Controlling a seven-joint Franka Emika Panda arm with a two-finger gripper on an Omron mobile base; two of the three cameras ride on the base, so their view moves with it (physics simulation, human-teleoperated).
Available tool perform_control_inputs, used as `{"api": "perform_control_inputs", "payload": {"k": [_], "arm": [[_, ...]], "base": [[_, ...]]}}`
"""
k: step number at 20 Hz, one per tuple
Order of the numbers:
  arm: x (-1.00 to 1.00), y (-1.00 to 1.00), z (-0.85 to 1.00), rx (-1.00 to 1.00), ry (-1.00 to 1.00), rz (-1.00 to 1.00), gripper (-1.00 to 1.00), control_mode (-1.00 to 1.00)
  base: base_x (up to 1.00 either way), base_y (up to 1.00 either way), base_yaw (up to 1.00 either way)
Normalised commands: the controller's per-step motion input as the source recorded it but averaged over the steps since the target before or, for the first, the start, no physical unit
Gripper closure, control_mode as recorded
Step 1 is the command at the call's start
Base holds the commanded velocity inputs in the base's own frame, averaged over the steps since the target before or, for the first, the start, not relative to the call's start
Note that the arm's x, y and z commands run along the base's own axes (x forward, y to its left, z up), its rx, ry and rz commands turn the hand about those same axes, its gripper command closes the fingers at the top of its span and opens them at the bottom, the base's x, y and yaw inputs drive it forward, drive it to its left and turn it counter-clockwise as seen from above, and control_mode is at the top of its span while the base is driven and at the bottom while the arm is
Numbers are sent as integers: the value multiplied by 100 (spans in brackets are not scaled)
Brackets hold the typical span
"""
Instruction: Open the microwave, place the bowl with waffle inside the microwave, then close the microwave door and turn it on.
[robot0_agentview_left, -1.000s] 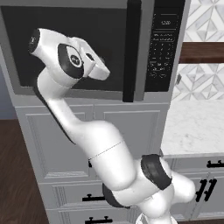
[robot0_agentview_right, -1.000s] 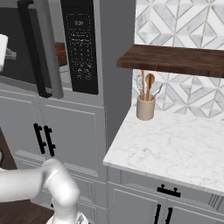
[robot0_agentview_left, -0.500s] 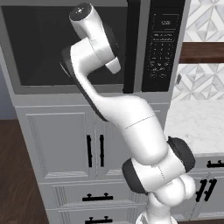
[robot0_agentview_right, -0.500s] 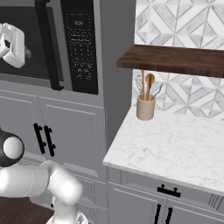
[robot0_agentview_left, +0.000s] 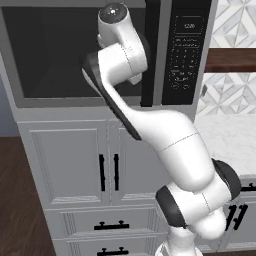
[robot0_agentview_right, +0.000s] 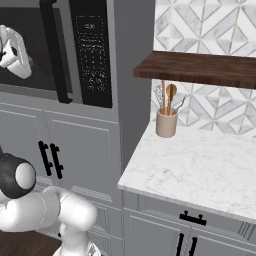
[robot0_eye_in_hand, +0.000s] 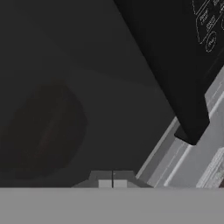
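Door's shut: the microwave door sits flush in the microwave, dark glass w/ a faint reddish-brown round shape behind it in the hand view, prob. the bowl inside on the turntable. Waffle not discernible through the tint.

Gripper is right up against the glass, the two tips touching each other, so closed w/ nothing between them. Black bar handle runs diagonally just right of the tips in hand view; keypad panel is beyond it to the right.

Risks, as I judge them:
- Remaining step looks like the start button. Hand has to cross over the handle to get to the keypad; low clearance could catch the bar and pull the door back open.
- Keys are small and packed, so closed tips could hit the wrong one or two at once.
- Arm's elbow is close to the door front in left base view; a wide swing may bump it.

Writing: small display shows pale digits, too blurred to read. Key labels are tiny pale marks, unreadable. No brand name legible.
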Motion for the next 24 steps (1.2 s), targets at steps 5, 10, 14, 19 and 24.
{"api": "perform_control_inputs", "payload": {"k": [5, 10, 14, 19, 24], "arm": [[-90, 0, -100, 0, -89, 23, 100, -100], [-100, -39, -52, 0, -54, 19, 100, -100], [-100, -90, -5, 4, -32, 8, 100, -100], [-68, -80, 15, 8, 9, 3, 100, -100], [-69, -84, 28, 6, 21, 3, 100, -100]], "base": [[0, 0, 0], [0, 0, 0], [0, 0, 0], [0, 0, 0], [0, 0, 0]]}}
